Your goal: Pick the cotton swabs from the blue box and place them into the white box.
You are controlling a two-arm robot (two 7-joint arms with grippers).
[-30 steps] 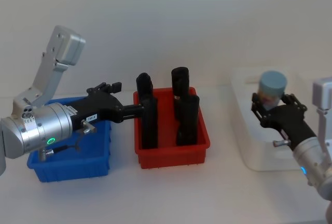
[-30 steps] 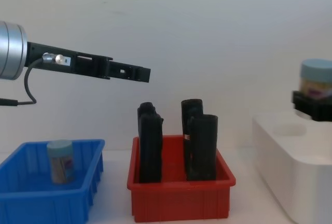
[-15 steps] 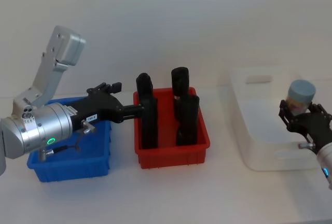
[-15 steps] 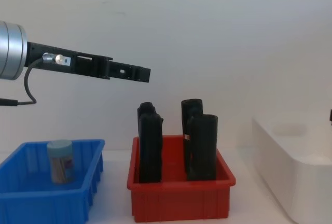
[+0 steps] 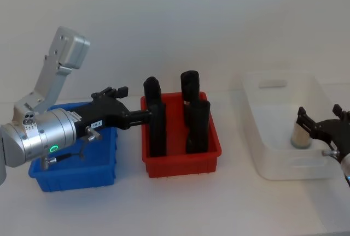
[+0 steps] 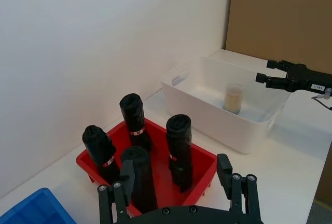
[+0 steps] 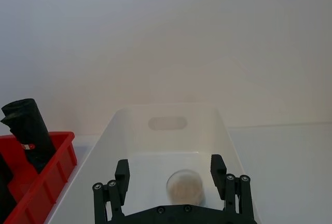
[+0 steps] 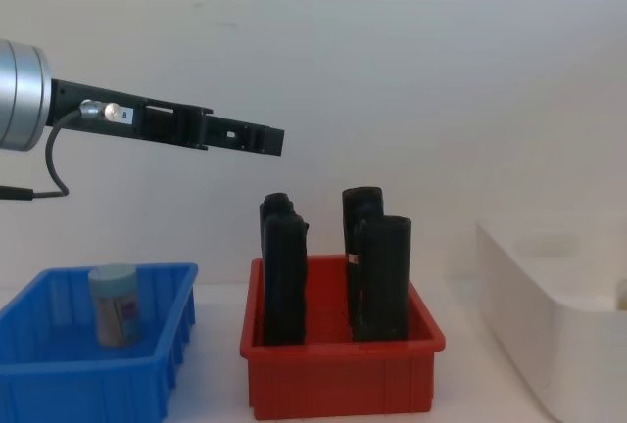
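Cotton swabs jar (image 5: 299, 136) stands in the white box (image 5: 254, 127), in its near right part, and shows as a pale smear. Its lid colour and label cannot be made out, and in the head view one black finger crosses its upper edge. Its long axis runs up and down. From the right wrist it shows end-on as a round tan disc, and from the left wrist as a short upright cylinder, far off. The right gripper (image 5: 320, 120) hangs just above it with jaws spread wide, one finger to each side and neither touching the jar. From the chest the white box is cut off at the right edge and its wall hides the inside. A second cotton swabs jar (image 8: 115, 304) stands upright in the blue box (image 8: 59, 384) at the left of the table (image 5: 219, 203), with its pale blue lid on top. In the head view the silver arm covers that spot. The left gripper (image 8: 269, 139) hangs in the air well above the blue box, reaching right toward the red bin (image 5: 180, 162). Its jaws are open and hold nothing. Four black cylinders (image 5: 198, 124) stand upright in the red bin, between the two boxes.
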